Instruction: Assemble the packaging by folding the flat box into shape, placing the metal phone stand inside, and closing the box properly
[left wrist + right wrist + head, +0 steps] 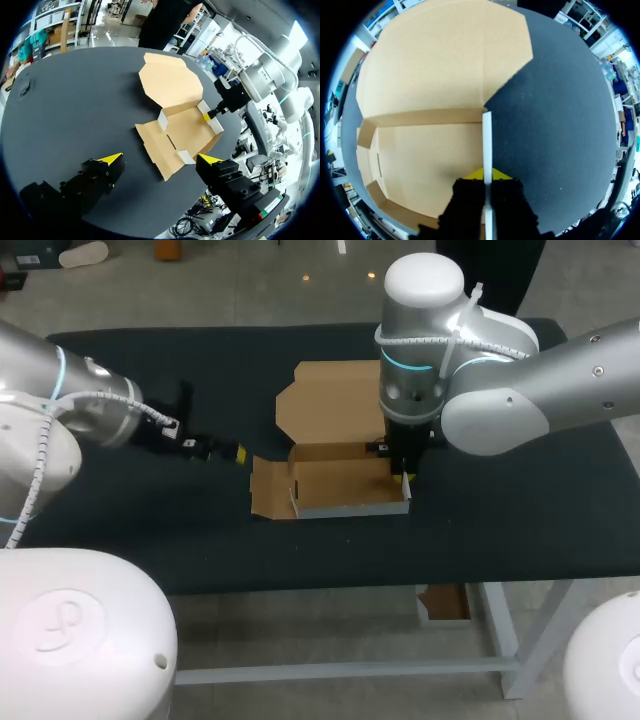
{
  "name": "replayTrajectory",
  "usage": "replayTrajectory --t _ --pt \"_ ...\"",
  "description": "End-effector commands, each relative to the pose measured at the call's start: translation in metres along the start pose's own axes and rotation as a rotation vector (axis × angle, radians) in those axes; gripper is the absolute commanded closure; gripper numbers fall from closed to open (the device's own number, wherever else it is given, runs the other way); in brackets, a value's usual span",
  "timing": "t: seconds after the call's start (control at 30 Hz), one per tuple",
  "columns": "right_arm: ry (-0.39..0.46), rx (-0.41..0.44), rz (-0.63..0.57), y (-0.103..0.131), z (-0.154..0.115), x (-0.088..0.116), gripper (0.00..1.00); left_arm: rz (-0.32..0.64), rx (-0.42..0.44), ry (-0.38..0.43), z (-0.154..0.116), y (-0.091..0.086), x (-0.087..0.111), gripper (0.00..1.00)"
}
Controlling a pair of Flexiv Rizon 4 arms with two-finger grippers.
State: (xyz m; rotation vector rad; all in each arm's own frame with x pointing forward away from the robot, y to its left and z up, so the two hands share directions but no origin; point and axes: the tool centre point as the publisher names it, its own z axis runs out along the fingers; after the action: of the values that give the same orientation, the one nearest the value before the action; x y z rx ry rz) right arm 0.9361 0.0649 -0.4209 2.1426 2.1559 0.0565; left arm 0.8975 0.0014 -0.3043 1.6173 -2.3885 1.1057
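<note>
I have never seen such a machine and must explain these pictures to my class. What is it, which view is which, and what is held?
It is a robot with two arms at a black table. One picture looks down from above; the two round ones come from cameras on each wrist. On the table lies a half-folded cardboard box, its lid open flat. The right pincer grips the box's upright side wall. The left pincer is open, holding nothing, near the box's flap.

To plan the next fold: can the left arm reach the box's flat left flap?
Likely yes: the open left gripper faces the left flap over bare table; the right gripper pinches the opposite wall.
</note>
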Motion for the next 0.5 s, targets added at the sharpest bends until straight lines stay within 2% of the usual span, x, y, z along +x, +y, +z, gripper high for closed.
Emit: replayTrajectory --t 0.03,0.17,0.3,0.37,0.4,0.47,0.5 --pt "-0.004 0.004 0.0 0.001 -0.001 0.0 1.0 -0.473 0.003 -0.184 0.009 0.001 0.0 0.0" --pt "-0.004 0.004 0.0 0.001 -0.001 0.0 1.0 -0.51 -0.028 -0.162 0.02 0.006 -0.007 0.0" --pt "-0.004 0.004 0.0 0.001 -0.001 0.0 1.0 -0.501 -0.044 -0.136 0.034 0.012 -0.012 0.0" --pt "-0.004 0.004 0.0 0.001 -0.001 0.0 1.0 -0.493 -0.066 -0.126 0.04 0.012 -0.014 0.15" --pt "-0.004 0.004 0.0 0.001 -0.001 0.0 1.0 -0.483 -0.07 -0.115 0.043 0.012 -0.015 0.12" --pt "-0.004 0.004 0.0 0.001 -0.001 0.0 1.0 -0.466 -0.093 -0.109 0.049 0.012 -0.015 0.14" --pt "-0.004 0.004 0.0 0.001 -0.001 0.0 1.0 -0.459 -0.106 -0.104 0.052 0.012 -0.015 0.24"
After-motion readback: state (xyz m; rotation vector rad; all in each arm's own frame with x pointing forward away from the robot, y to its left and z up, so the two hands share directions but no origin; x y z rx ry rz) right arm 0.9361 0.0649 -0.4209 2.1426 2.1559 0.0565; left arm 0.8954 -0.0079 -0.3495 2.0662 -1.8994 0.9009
